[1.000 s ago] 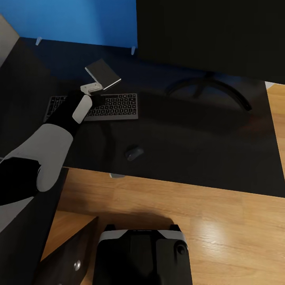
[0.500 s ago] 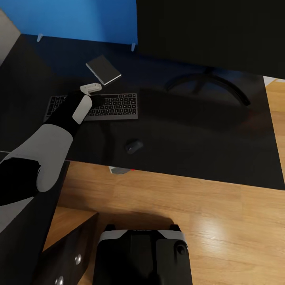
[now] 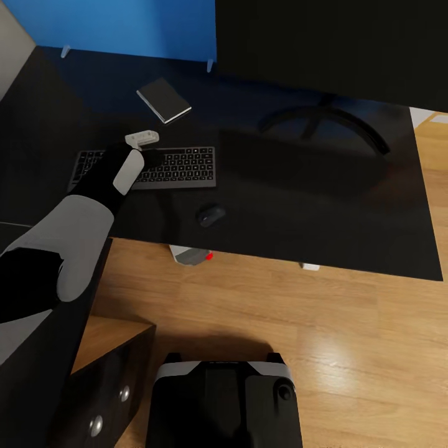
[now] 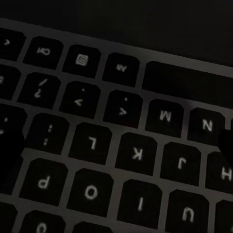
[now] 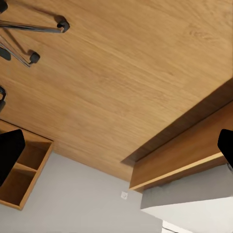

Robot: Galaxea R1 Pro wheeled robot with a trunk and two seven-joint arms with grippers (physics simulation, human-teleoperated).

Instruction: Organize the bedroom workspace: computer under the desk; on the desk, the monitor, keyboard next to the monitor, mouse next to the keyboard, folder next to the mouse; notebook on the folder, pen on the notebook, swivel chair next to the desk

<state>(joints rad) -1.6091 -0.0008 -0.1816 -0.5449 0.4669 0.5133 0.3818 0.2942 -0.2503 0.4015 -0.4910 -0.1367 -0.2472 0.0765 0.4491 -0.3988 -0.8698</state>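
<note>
On the black desk (image 3: 311,205) the silver-grey keyboard (image 3: 180,168) lies left of the monitor (image 3: 330,50) and its arc stand. My left gripper (image 3: 148,148) is down on the keyboard's back edge, open. In the left wrist view the keys (image 4: 121,145) are very close between its dark fingertips (image 4: 9,155). The dark mouse (image 3: 211,216) sits just in front of the keyboard's right end. The dark notebook (image 3: 163,101) lies behind the keyboard, near the blue panel. The computer (image 3: 190,255) peeks out under the desk's front edge. My right gripper (image 5: 116,148) is open over the floor, beside the swivel chair's chrome base (image 5: 29,34).
A dark drawer unit with round knobs (image 3: 106,398) stands at my lower left, and my own base (image 3: 224,398) is below. Wood floor (image 3: 311,311) stretches in front of the desk. The right wrist view has a wooden shelf (image 5: 24,170) and a grey wall.
The view has drawn back from the desk. The keyboard stayed under my left gripper, so it now lies nearer the mouse and front edge and farther from the notebook. The computer has come into view.
</note>
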